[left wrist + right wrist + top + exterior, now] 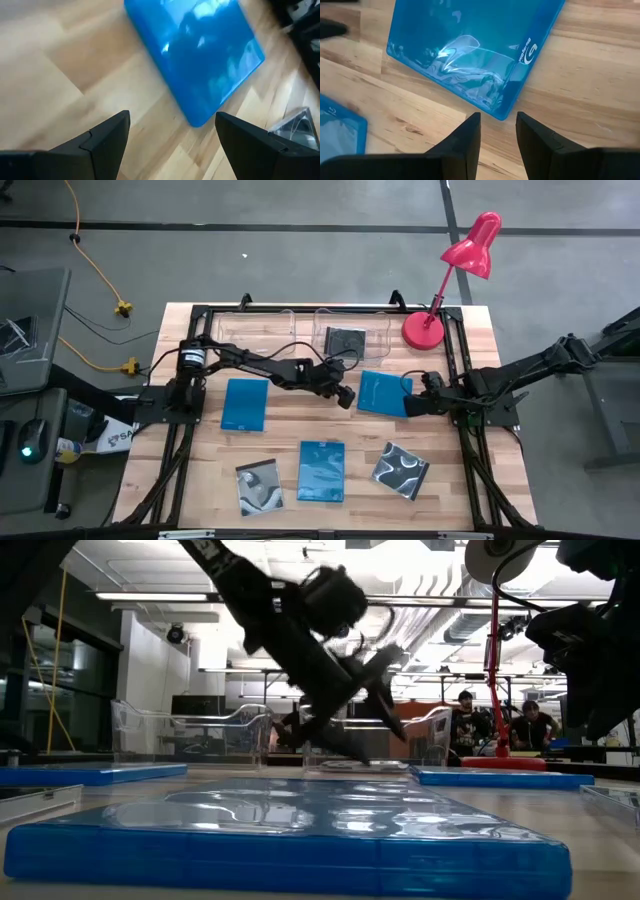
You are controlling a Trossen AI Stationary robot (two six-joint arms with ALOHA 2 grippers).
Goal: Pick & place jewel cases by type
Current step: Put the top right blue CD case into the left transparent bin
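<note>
Spanning a light wooden table (300,420) | low view alone: people (465,720) behind | left gripper (345,393) wide, empty | right gripper (497,131) narrow, empty, facing blue case (470,50)

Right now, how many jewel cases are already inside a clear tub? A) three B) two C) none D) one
D: in the high view just one black case sits in a clear tub at the far edge; the three blue cases and two swirl-covered ones lie on the table.
</note>
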